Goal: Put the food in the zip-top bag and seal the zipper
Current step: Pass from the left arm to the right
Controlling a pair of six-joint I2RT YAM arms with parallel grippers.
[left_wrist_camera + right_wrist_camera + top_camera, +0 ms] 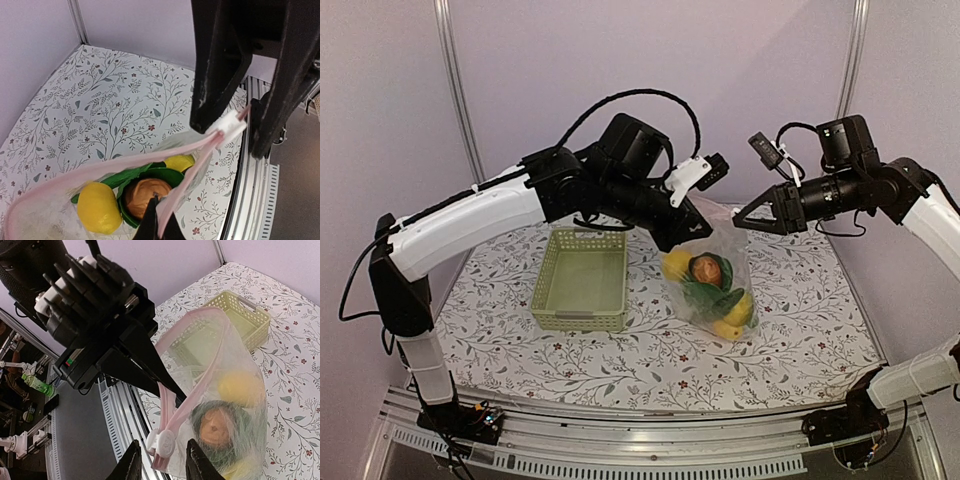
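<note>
**Item: zip-top bag (718,238), loaded, mouth open.** It hangs at centre right of the top view, held up by its mouth edge. You cannot tell whether its bottom rests on the desk (800,320).

**Contents:** a lemon (97,207), a reddish-brown round piece (215,427) and green leaves. The pale green basket (578,320) to the left looks emptied.

**Left gripper (175,392):** fingers together, clamped on one side of the open mouth, some way from the white slider (162,442).

**Right gripper (161,465):** fingers apart, holding nothing, one on each side of the slider with a gap showing on both.

**Key relation:** in the right wrist view the slider sits between your right fingers at bottom centre. The zipper's long axis runs from it up and to the right, toward the basket. The right arm is the free one and the nearer, so the sealing pull looks to be its job, along that line, toward and past the left grip.

**Hard to read:**
- The right fingers, all but their tips, are cut off by the lower frame edge.
- From above, the left wrist covers the grip point.
- The cucumber and the oblong piece cannot be picked out through the crinkled plastic.
- The two zipper strips stand well apart, and the far end is out of sight.
</note>
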